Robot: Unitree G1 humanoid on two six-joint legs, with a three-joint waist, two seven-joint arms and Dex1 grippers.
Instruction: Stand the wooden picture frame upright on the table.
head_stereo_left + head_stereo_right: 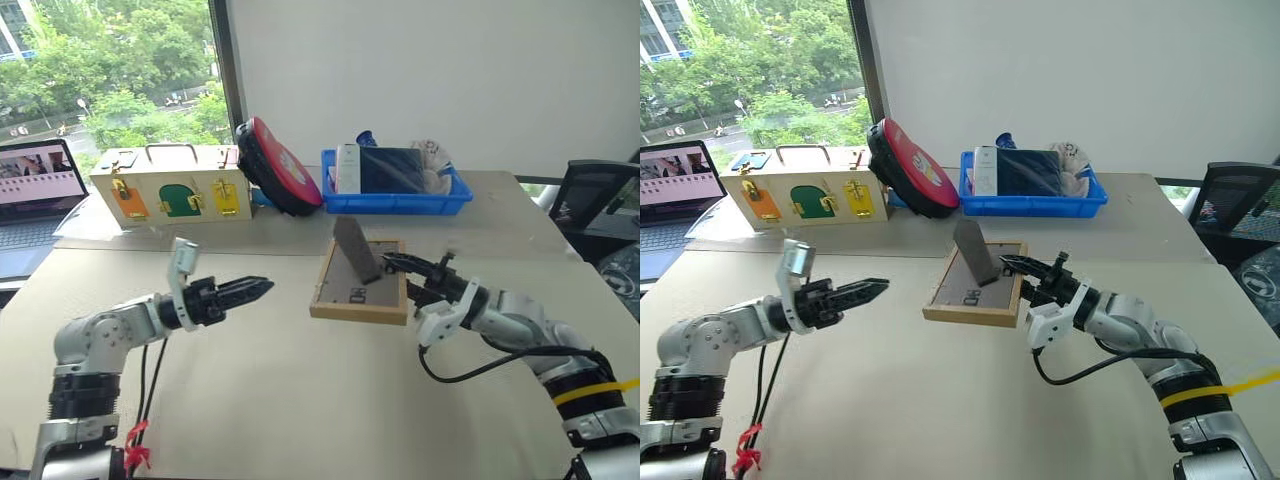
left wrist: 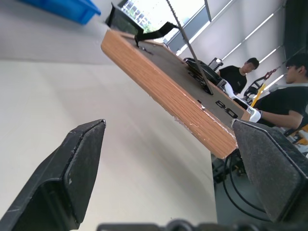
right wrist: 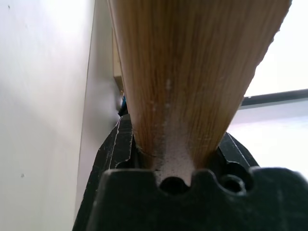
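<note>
The wooden picture frame (image 1: pixel 352 296) is held at a tilt over the table (image 1: pixel 300 400), dark grey back upward, with its fold-out stand (image 1: pixel 356 248) sticking up. My right gripper (image 1: pixel 402 268) is shut on the frame's right edge; in the right wrist view the light-wood edge (image 3: pixel 187 72) sits between its fingers (image 3: pixel 115 149). My left gripper (image 1: pixel 262 289) stands open to the left of the frame, a short gap away and not touching it. The left wrist view has the frame's wooden side (image 2: pixel 178 91) ahead, between the spread fingers (image 2: pixel 77 163).
Along the far edge stand a cream box with coloured latches (image 1: pixel 170 185), a red and black round case (image 1: pixel 278 165) and a blue tray (image 1: pixel 395 200) holding items. A laptop (image 1: pixel 35 180) sits far left, a chair (image 1: pixel 595 205) far right. People (image 2: pixel 240 72) sit near my right arm.
</note>
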